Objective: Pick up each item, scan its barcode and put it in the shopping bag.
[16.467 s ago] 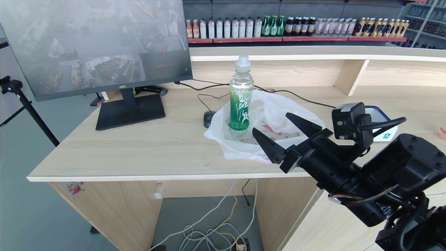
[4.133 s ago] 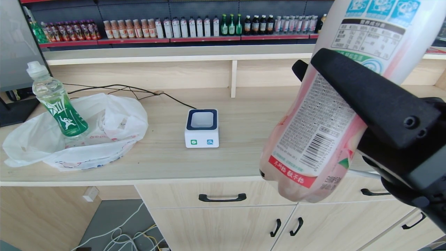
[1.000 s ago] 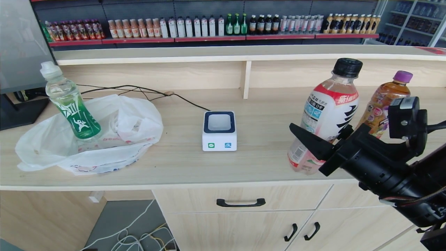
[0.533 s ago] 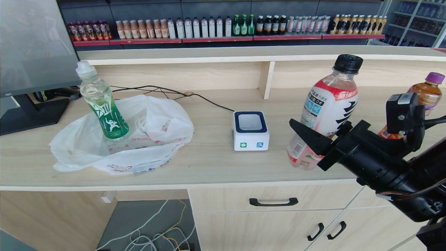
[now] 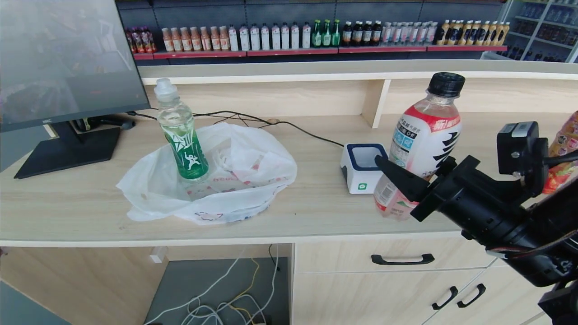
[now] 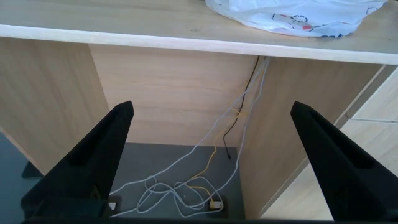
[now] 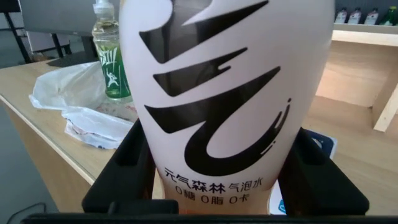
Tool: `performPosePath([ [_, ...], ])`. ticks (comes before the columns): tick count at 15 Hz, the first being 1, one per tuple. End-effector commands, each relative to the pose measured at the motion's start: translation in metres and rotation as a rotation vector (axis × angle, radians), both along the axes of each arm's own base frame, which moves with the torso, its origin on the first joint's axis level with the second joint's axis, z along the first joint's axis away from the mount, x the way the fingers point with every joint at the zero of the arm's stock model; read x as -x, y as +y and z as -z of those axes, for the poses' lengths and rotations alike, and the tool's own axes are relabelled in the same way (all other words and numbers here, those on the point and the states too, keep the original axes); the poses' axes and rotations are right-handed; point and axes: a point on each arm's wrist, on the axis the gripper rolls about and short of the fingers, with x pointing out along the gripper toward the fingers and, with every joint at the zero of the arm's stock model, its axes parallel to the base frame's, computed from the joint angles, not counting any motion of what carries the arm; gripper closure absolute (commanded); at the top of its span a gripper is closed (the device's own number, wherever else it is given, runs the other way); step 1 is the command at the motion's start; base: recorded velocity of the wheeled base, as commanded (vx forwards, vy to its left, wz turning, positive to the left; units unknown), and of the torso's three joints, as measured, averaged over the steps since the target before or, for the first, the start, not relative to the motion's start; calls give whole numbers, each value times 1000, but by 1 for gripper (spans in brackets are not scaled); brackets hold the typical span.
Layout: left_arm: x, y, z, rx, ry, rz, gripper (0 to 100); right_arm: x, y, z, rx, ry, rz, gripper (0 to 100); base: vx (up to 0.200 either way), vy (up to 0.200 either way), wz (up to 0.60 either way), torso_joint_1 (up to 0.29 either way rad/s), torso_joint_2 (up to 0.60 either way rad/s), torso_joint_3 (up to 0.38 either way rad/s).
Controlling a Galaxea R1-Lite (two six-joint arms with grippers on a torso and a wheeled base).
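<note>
My right gripper (image 5: 413, 169) is shut on a pink and white bottle (image 5: 422, 135) with a black cap, held slightly tilted just above the counter's front edge. In the right wrist view the same bottle (image 7: 217, 93) sits between the black fingers (image 7: 124, 168). Just left of it is the white and blue scanner (image 5: 361, 174). Farther left, the white shopping bag (image 5: 253, 180) lies open on the counter with a green bottle (image 5: 183, 135) upright in it. My left gripper (image 6: 211, 162) hangs open in front of the counter, a little above the height of its top.
A monitor (image 5: 63, 58) stands at the counter's left end, with cables running behind the bag. An orange-labelled bottle (image 5: 564, 153) is at the right edge. A raised wooden ledge (image 5: 316, 72) backs the counter. Drawers (image 5: 402, 259) and loose cables (image 6: 205, 186) are below.
The head view has swung left, so the whole scene sits farther right. The right gripper with the pink bottle now stands close beside the scanner, nearer to it than before.
</note>
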Motion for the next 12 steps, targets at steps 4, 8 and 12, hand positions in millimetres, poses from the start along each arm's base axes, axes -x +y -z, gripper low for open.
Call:
performPosePath([
  [4,0,0,0,0,0,0,0,-10,0,-15,132,-193,-55,100,0,0,0,0,0,0],
  [8,0,0,0,0,0,0,0,-28,-1,-38,428,-556,-21,100,0,0,0,0,0,0],
  [12,0,0,0,0,0,0,0,-49,9,-28,599,-732,-2,100,0,0,0,0,0,0],
])
